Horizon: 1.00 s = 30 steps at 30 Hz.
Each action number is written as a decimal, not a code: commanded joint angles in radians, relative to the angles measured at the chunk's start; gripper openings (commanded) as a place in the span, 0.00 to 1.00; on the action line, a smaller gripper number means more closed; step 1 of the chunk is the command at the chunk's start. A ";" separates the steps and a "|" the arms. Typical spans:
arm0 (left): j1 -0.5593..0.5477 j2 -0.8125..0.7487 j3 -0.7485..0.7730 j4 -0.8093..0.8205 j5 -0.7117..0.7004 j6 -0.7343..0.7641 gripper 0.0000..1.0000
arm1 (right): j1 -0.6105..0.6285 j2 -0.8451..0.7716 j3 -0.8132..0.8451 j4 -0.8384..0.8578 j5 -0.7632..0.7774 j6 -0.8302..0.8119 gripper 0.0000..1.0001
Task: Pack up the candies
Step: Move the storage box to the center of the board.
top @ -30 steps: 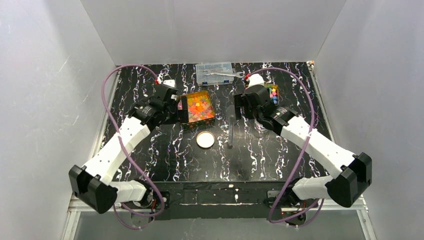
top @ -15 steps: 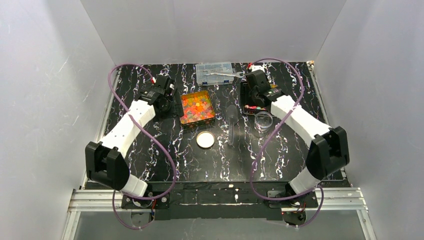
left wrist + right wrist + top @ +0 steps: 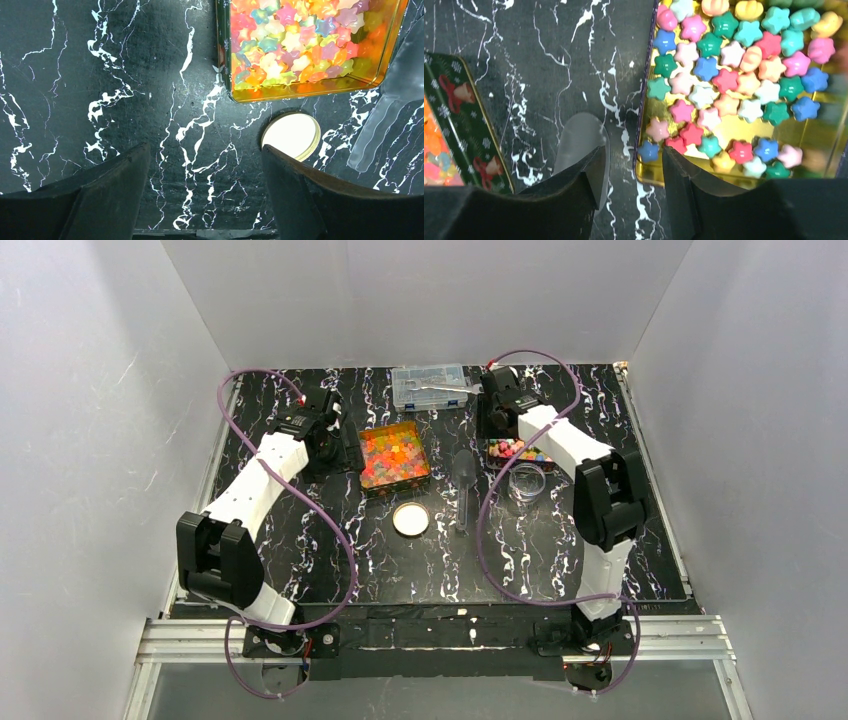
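While both arms reach over the far half of the black marbled table [image 3: 75, 100], take the square tin [image 3: 310, 91] in the middle as your reference mark.

- Left of the tin, just beside its left wall: the left gripper [image 3: 205, 150]. Its jaws are spread wide over bare table, with nothing between them.
- Inside the tin: the glossy candies [image 3: 300, 40], star-shaped pieces in red, orange, yellow and pink, spread well below the rim.
- Near side of the tin, just off its front edge: a round white lid [image 3: 291, 136], lying flat, apart from the tin.
- Behind the tin and slightly right: a clear compartment box [image 3: 430, 386] with a wrench lying on top.
- Right of the tin, just beside it: a clear plastic scoop [image 3: 385, 125], flat on the table, its handle pointing toward the arm bases.
- Farther right of the tin: the right gripper [image 3: 633, 152]. Its jaws are part-way apart and grip nothing. From the wrist view they line up with the scoop's bowl and the left rim of a gold tin [image 3: 821, 142]. You cannot tell whether they touch either one.
- In that gold tin: the pastel candies [image 3: 724, 85], pink, green, blue and white stars, about one layer deep.
- Right of the reference tin and nearer the bases: an empty clear round jar [image 3: 527, 481].
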<state>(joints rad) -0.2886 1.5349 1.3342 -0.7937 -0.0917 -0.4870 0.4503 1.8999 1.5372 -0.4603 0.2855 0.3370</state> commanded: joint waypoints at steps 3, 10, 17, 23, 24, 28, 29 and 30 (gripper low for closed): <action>0.028 -0.006 -0.019 0.011 0.042 0.021 0.81 | -0.022 0.089 0.126 0.006 0.025 0.013 0.51; 0.063 -0.041 -0.052 0.023 0.091 0.010 0.82 | -0.030 0.240 0.231 -0.023 0.017 0.048 0.33; 0.074 -0.041 -0.058 0.024 0.130 0.008 0.82 | -0.030 0.267 0.239 -0.031 0.002 0.055 0.01; 0.081 -0.038 -0.059 0.025 0.145 0.008 0.82 | -0.014 0.263 0.229 -0.005 -0.028 0.059 0.01; 0.083 -0.036 -0.059 0.025 0.145 0.008 0.81 | -0.007 0.266 0.232 -0.003 -0.029 0.059 0.01; 0.083 -0.038 -0.062 0.027 0.153 0.010 0.81 | 0.015 0.269 0.233 0.016 -0.040 0.074 0.01; 0.083 -0.038 -0.063 0.027 0.153 0.010 0.82 | 0.022 0.270 0.233 0.020 -0.041 0.077 0.01; 0.083 -0.040 -0.065 0.028 0.154 0.010 0.82 | 0.028 0.273 0.236 0.023 -0.042 0.080 0.01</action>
<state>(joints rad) -0.2111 1.5284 1.2835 -0.7563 0.0460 -0.4770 0.4335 2.1643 1.7355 -0.4877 0.2836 0.3946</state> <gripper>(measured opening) 0.815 0.040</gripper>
